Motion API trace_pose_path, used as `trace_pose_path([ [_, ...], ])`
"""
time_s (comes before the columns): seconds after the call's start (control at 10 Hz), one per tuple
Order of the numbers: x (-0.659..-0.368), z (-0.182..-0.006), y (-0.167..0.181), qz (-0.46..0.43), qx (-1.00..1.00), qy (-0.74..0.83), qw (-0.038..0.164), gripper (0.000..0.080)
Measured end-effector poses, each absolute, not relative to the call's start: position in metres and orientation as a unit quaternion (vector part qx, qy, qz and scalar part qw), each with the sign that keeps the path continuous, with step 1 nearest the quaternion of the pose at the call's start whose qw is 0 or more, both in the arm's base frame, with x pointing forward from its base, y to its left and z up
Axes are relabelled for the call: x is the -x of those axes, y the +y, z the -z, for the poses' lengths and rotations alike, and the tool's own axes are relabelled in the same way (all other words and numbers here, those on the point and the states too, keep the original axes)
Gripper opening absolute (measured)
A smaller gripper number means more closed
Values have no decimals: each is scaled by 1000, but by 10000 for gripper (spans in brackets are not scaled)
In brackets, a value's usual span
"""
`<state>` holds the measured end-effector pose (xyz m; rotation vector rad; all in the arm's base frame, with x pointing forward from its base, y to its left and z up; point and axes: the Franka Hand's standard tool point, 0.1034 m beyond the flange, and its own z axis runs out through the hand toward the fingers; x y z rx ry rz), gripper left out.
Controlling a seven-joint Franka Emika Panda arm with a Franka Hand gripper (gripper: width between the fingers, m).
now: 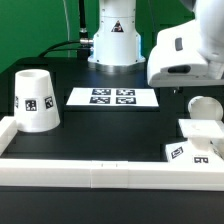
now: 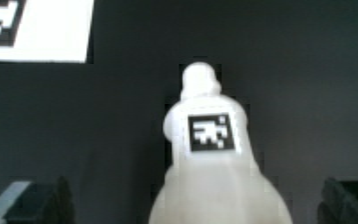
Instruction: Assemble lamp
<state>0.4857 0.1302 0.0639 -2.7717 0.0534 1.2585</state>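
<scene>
From where I stand, the arm hangs over the exterior view's right side of the table (image 1: 110, 135), and the step in hand looks like picking up the bulb (image 2: 208, 150). The wrist view shows the hand (image 2: 190, 203) spread wide and gripping nothing. Its dark fingers (image 2: 34, 200) stand one on each side of the bulb with clear gaps. The bulb rests on the table just beside the base (image 1: 195, 145). It is well apart from the shade (image 1: 35, 100), which stands past the marker board (image 1: 112, 97). The picture is soft, so I cannot quite tell how low the fingertips sit. Next, I reckon, the hand must settle centred and close on the bulb without knocking it. Then it can carry the bulb to the base.
</scene>
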Motion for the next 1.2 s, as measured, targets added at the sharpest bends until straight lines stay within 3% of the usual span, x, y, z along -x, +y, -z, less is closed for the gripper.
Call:
trace_pose_path([
  [1.2, -484, -17, 142, -426, 903, 13, 47, 698],
])
